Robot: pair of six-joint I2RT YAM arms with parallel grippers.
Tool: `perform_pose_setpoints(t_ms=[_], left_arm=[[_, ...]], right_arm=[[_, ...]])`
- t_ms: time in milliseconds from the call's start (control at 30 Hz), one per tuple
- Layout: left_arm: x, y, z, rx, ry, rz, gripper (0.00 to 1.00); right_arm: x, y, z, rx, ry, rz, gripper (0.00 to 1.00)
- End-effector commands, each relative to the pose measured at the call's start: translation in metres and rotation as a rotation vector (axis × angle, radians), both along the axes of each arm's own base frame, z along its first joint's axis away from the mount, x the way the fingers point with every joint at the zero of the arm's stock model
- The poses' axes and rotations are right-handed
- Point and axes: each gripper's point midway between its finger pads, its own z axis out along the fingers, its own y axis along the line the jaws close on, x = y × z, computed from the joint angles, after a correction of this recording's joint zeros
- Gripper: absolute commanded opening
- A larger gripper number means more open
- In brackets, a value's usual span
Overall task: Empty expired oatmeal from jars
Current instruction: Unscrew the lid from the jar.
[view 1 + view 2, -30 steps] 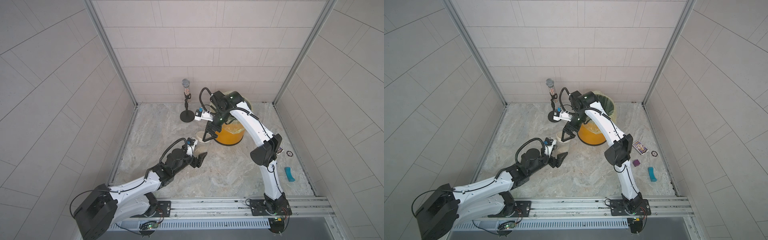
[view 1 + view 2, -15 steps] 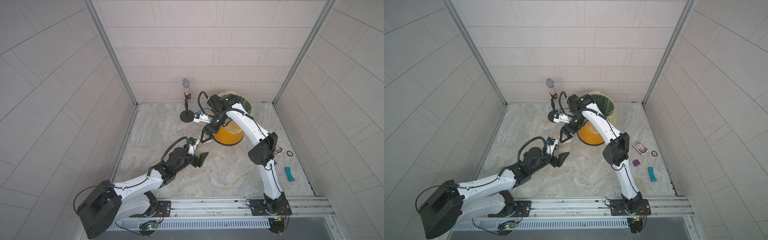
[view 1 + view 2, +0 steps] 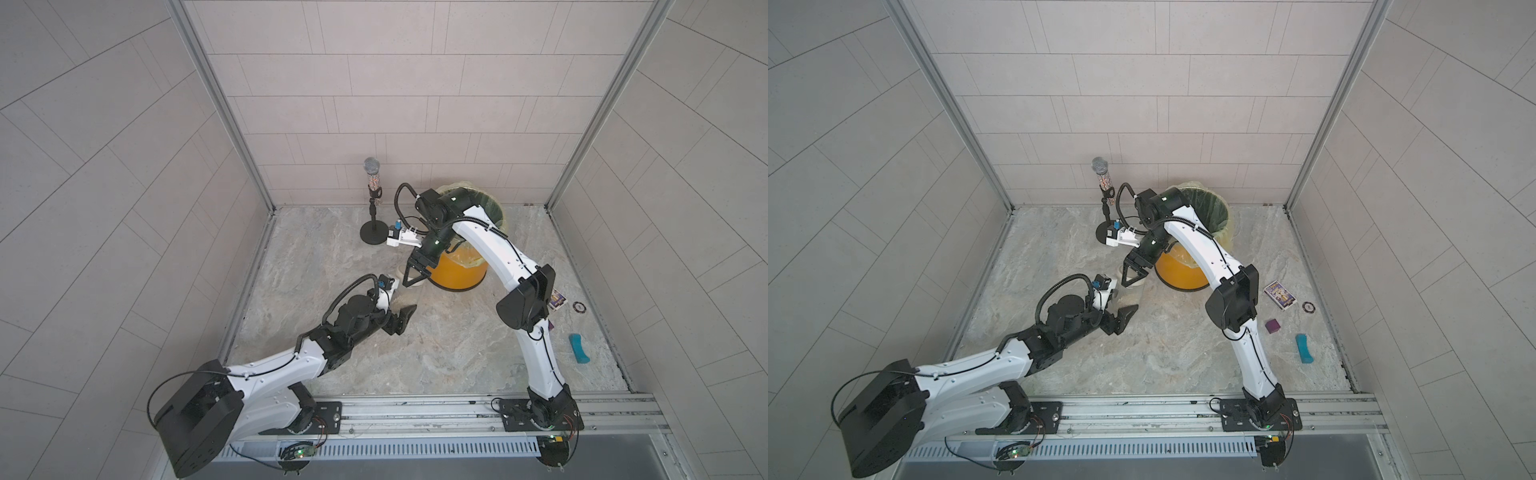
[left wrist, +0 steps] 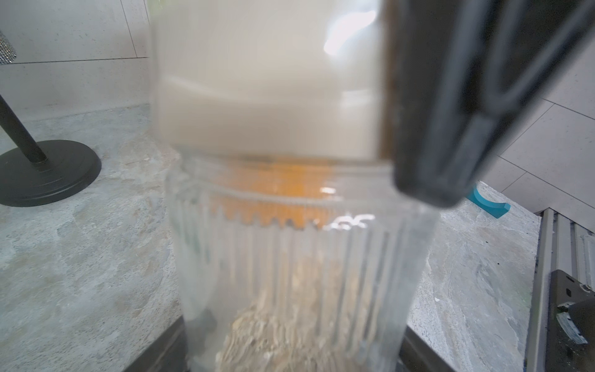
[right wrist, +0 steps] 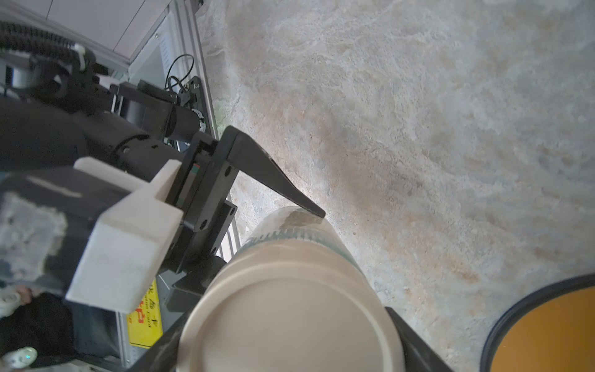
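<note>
While the jar is held low beside the orange bin and not over it, the risk in both top views is that the lid comes free here, the jar tips, and flakes land on the stone table instead of in the bin. The left arm reaches forward, nearly flat, with the left gripper closed round the jar's body. The right arm arches high across the bin and bends down, so the right gripper points onto the jar's top.

Seen from the left wrist, the oatmeal is a small heap at the end of the jar away from the cream lid, which is on. One finger of the right gripper lies along the lid's side. A twist could make it slip, or turn the ribbed glass inside the left grip.

Seen from the right wrist, the lid fills the space between the right gripper's two fingers, which lie against its sides; how hard they press I cannot tell. A left finger touches the glass well below the lid, but the two grippers are still close and could knock each other.
</note>
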Motion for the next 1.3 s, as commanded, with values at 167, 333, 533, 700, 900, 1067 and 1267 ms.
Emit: perform_pose_setpoints(t_ms=[167, 333, 533, 700, 900, 1067, 1267], left_arm=[[0.001, -0.010, 0.064, -0.169, -0.110, -0.030, 0.00], [-0.002, -0.007, 0.064, -0.171, -0.103, -0.029, 0.00], [-0.003, -0.005, 0.065, -0.167, -0.106, -0.027, 0.00], [-0.003, -0.004, 0.065, -0.166, -0.107, -0.023, 0.00], [-0.002, -0.005, 0.065, -0.163, -0.108, -0.024, 0.00], [-0.001, -0.006, 0.068, -0.162, -0.115, -0.025, 0.00], [0.002, -0.008, 0.068, -0.157, -0.117, -0.025, 0.00]], right_arm=[[-0.034, -0.035, 0.002, -0.013, -0.104, 0.328, 0.37], [-0.036, -0.043, 0.011, 0.012, -0.196, 0.409, 0.40], [-0.038, -0.055, 0.000, -0.031, -0.204, 0.466, 0.41], [-0.027, -0.061, 0.002, -0.019, -0.207, 0.428, 0.41], [-0.039, -0.068, 0.006, 0.028, -0.234, 0.499, 0.44], [-0.039, -0.072, 0.002, 0.019, -0.251, 0.543, 0.46], [-0.036, -0.056, 0.009, 0.045, -0.192, 0.430, 0.48]])
